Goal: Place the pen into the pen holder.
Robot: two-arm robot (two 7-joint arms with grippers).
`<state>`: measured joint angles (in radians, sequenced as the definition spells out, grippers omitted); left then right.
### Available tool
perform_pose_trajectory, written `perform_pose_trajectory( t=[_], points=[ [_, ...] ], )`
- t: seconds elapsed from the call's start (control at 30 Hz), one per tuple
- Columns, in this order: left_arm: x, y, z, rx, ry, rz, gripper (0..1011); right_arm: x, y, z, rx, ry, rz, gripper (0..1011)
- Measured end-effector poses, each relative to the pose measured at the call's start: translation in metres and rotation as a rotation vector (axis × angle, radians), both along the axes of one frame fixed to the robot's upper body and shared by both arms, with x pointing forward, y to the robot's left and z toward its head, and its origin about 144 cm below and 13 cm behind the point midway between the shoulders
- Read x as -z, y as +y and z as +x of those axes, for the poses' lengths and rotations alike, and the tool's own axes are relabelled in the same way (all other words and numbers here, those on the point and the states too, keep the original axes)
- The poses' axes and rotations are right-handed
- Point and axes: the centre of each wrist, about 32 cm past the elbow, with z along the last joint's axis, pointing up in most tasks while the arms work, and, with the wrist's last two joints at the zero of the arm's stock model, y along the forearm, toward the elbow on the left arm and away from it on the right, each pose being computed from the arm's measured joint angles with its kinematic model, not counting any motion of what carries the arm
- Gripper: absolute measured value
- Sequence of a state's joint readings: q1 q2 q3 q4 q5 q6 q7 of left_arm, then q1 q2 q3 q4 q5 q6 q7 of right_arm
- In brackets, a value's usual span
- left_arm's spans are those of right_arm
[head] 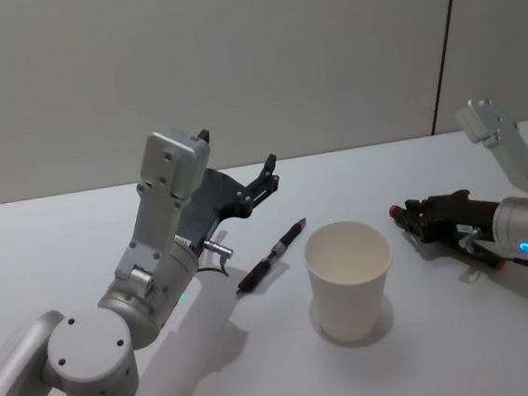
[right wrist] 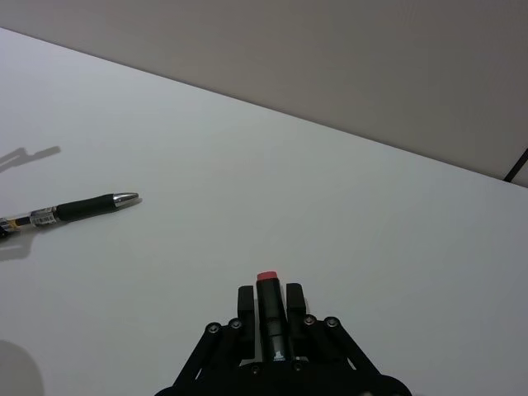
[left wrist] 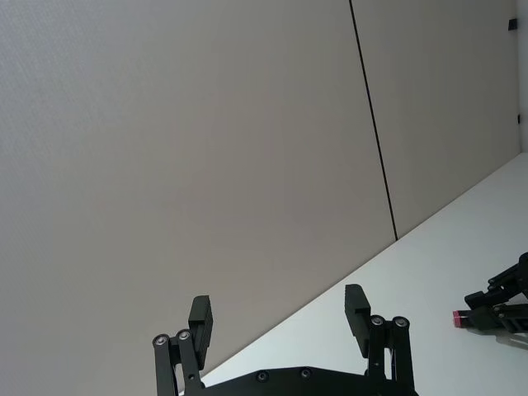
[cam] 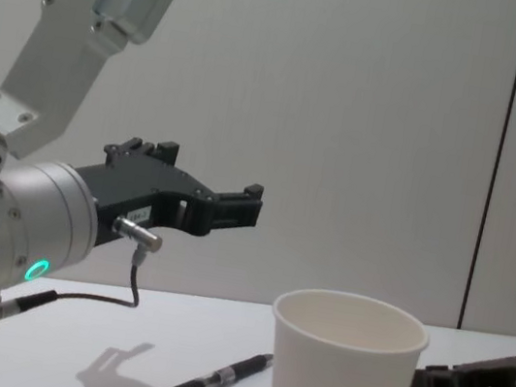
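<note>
The right gripper point(head: 412, 218) rests low on the white worktop point(head: 80, 234), fingers clamped on a dark red-tipped pen point(right wrist: 267, 313), likely bound for the plain white paper cup point(head: 349, 279) alongside, while the left gripper point(head: 271, 173) hangs raised, fingers apart and empty, near a black ballpoint pen point(head: 271, 255) lying beside the cup.

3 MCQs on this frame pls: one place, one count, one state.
1. Relative to the cup, the loose pen lies: A inside; B on the table to its left; C to its right.
2. Pens in sight: A one; B two; C three.
3. The left hand is: A open, empty; B shut on a pen; C shut on the cup.
1 B: it lies flat on the table. 2 B: loose one plus the red-tipped pen in the right hand. 3 A: fingers apart, nothing between.
</note>
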<state>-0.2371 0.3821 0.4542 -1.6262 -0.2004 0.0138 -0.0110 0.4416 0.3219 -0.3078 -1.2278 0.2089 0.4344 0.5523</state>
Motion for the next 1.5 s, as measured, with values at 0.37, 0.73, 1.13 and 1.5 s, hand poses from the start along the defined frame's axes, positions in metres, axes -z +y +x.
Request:
perform_pose_trajectory(
  t=[0.37,0.73,1.13,1.5],
  points=[
    [0.000,0.000,0.000,0.000,0.000,0.000,1001,0.000,0.000,0.000,0.000,0.000,0.001,157],
    [0.000,0.000,0.000,0.000,0.000,0.000,1001,0.000,0.000,0.000,0.000,0.001,0.001,157],
    [0.000,0.000,0.000,0.000,0.000,0.000,1001,-0.001,0.004,0.001,-0.015,-0.037,0.002,157],
    [0.000,0.000,0.000,0.000,0.000,0.000,1001,-0.009,0.012,0.001,-0.060,-0.169,0.019,157]
  ],
)
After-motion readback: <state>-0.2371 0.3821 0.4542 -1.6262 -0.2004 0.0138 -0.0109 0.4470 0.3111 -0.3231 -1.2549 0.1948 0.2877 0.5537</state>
